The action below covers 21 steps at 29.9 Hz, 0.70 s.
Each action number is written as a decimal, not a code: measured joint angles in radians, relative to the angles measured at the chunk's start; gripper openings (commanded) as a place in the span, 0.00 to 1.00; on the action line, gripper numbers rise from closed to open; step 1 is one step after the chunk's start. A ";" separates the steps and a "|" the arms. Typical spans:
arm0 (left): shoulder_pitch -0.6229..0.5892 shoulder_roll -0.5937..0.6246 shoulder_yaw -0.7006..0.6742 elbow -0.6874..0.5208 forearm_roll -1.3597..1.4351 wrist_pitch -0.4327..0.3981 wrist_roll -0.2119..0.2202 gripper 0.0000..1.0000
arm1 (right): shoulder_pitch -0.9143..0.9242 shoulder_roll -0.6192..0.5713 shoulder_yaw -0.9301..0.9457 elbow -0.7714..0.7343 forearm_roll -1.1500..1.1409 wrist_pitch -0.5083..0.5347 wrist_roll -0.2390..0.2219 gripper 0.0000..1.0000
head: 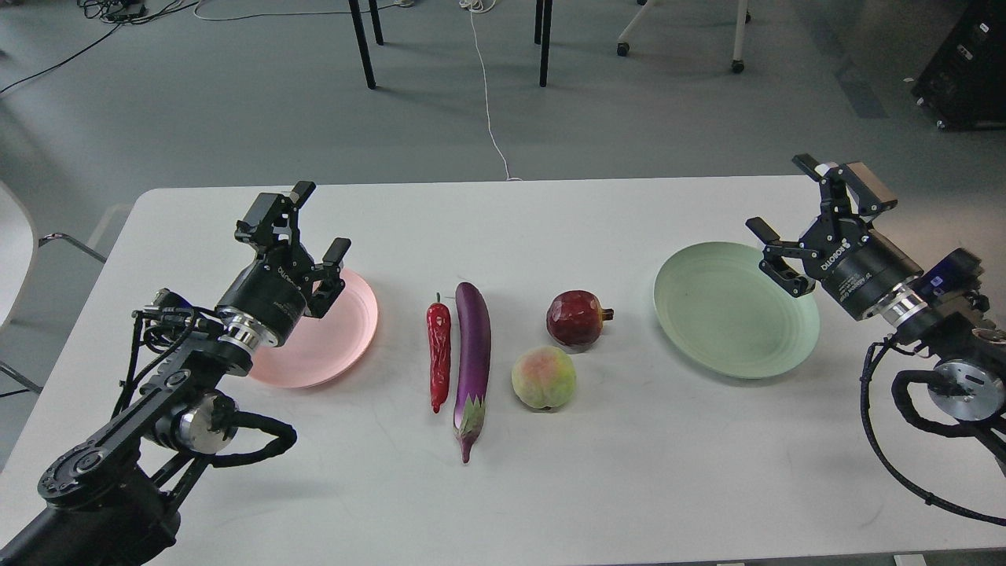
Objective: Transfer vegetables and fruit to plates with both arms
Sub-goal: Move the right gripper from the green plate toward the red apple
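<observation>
A red chili pepper (pixel 438 352) and a long purple eggplant (pixel 471 363) lie side by side at the table's middle. A dark red pomegranate (pixel 578 317) sits just right of them, with a yellow-green peach (pixel 544 377) in front of it. A pale pink plate (pixel 334 334) lies at the left and a mint green plate (pixel 727 310) at the right; both hold nothing. My left gripper (pixel 321 218) is open and empty above the pink plate's far left rim. My right gripper (pixel 784 195) is open and empty above the green plate's far right rim.
The white table (pixel 550 487) has rounded corners and its front edge is near the bottom of the view. Beyond the far edge are grey floor, black chair legs (pixel 361 43), a white cable (pixel 487 94) and a dark case (pixel 971 71).
</observation>
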 measured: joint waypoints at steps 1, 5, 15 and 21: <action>-0.001 0.002 0.000 -0.001 0.001 0.000 -0.001 0.98 | 0.043 -0.013 -0.037 0.009 -0.060 0.001 0.000 0.99; -0.001 0.006 0.001 -0.006 0.001 0.000 -0.032 0.98 | 0.248 -0.049 -0.240 0.031 -0.320 0.002 0.000 0.99; 0.004 0.005 0.005 -0.024 0.001 0.000 -0.060 0.98 | 0.627 0.069 -0.706 0.020 -0.987 -0.063 0.000 0.99; 0.009 0.005 0.006 -0.031 0.002 0.000 -0.060 0.98 | 0.648 0.185 -0.741 -0.050 -1.133 -0.135 0.000 0.99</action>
